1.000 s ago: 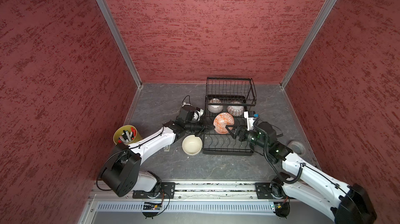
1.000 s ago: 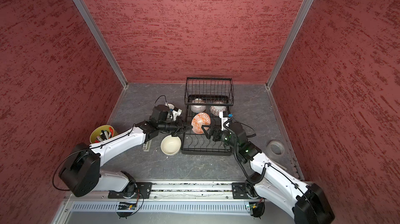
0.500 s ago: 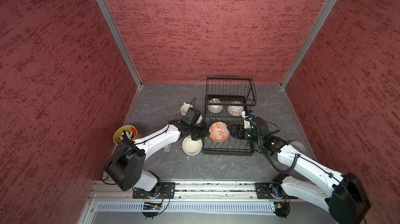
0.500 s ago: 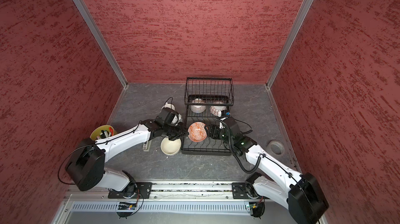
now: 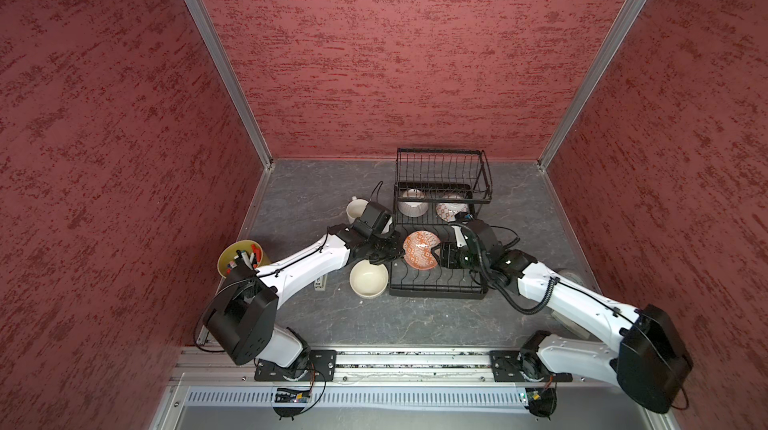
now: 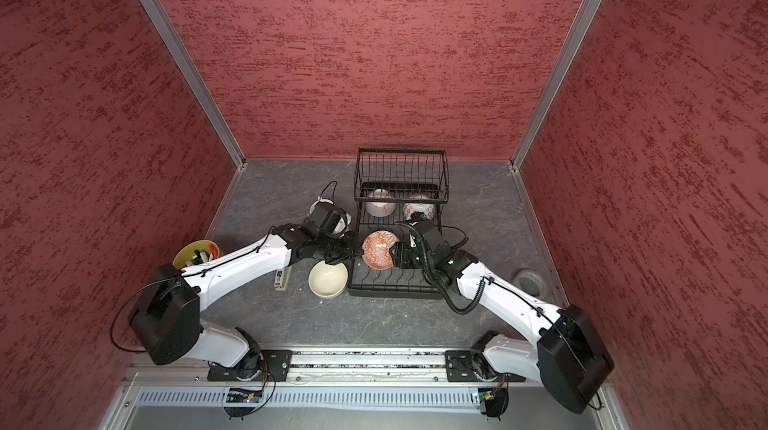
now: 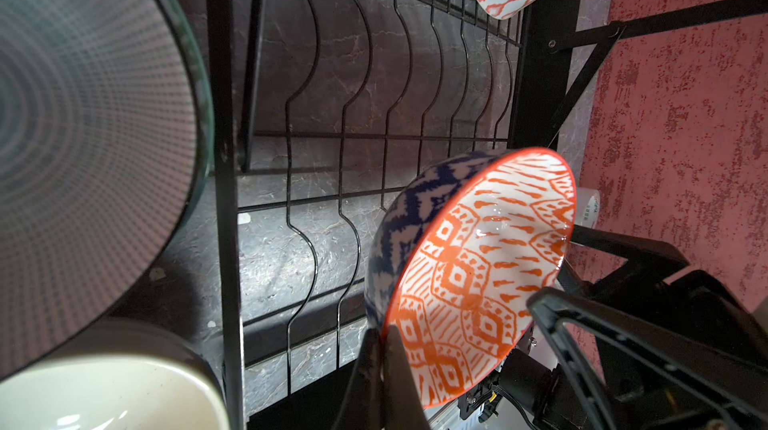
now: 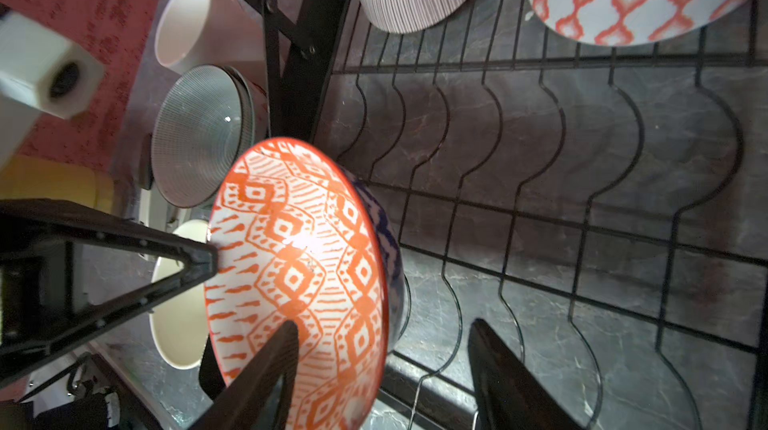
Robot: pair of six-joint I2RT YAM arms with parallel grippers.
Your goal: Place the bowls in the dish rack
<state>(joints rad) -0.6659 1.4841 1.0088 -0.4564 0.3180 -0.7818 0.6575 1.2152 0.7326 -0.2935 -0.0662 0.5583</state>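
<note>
Grey tabletop [image 5: 415, 324]: left gripper [image 7: 381, 349] clenches orange-patterned round ceramic bowl [image 5: 420, 251] over black wire dish rack [image 5: 436, 293], right gripper [image 8: 384, 324] gaping astride its rim; premature release could drop it

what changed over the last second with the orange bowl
The left hand, still pinching the rim of the orange bowl, lowered it toward the dividers of the dish rack. The right hand moved in and now straddles the opposite rim, jaws apart. The striped bowl, diamond-patterned bowl, cream bowl and mug stayed put.
</note>
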